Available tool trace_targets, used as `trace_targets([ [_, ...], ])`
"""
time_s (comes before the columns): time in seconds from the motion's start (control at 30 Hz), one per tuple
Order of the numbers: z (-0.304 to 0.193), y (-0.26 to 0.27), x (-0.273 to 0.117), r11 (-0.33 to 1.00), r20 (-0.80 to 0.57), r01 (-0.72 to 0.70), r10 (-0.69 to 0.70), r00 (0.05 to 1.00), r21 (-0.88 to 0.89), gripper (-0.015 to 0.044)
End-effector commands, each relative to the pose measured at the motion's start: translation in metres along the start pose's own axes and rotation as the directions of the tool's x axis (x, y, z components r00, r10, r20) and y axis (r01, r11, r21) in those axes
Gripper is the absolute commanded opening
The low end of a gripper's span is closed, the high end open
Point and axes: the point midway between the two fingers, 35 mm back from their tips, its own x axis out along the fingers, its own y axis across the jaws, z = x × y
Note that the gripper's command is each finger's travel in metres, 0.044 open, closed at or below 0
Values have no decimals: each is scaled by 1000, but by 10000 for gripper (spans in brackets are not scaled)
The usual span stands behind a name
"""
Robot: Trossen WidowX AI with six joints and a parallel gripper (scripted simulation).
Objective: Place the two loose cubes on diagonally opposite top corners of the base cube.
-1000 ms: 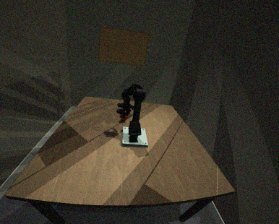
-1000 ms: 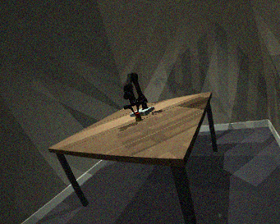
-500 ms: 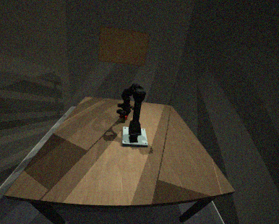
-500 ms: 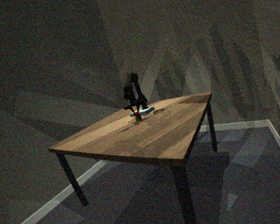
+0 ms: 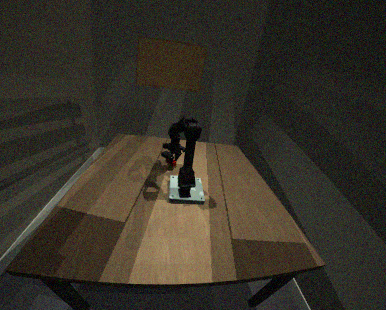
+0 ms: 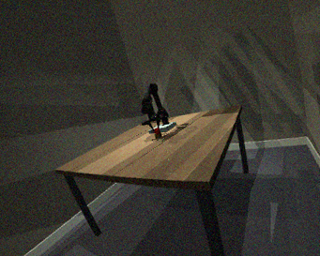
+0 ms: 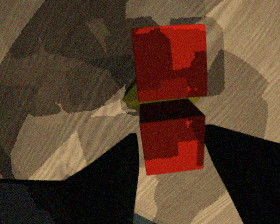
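One loose red cube [image 7: 171,60] sits on the far corner of the yellow base cube [image 7: 131,99], which is mostly hidden under the cubes. The other red cube [image 7: 172,145] is on the near side, between the fingers, with its dark side facing the first. A thin strip of yellow shows between the two cubes. My gripper [image 7: 171,132] [image 5: 173,160] [image 6: 156,129] is slightly open around the near cube, with a narrow gap at its left side. Contact at its right side cannot be told. Whether the near cube rests fully on the base is hidden.
The arm stands on a pale mounting plate [image 5: 199,196] [image 6: 170,127] close to the cubes, on the wooden table [image 5: 170,250] [image 6: 123,165]. Patchy shadows cross the table around the cubes.
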Motion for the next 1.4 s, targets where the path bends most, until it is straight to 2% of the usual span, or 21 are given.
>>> trace_targets([
  [0.0,0,0,1,1000,1,-3,3,1000,-1,205],
  [1.37,0,0,-63,1000,0,0,0,1000,0,205],
])
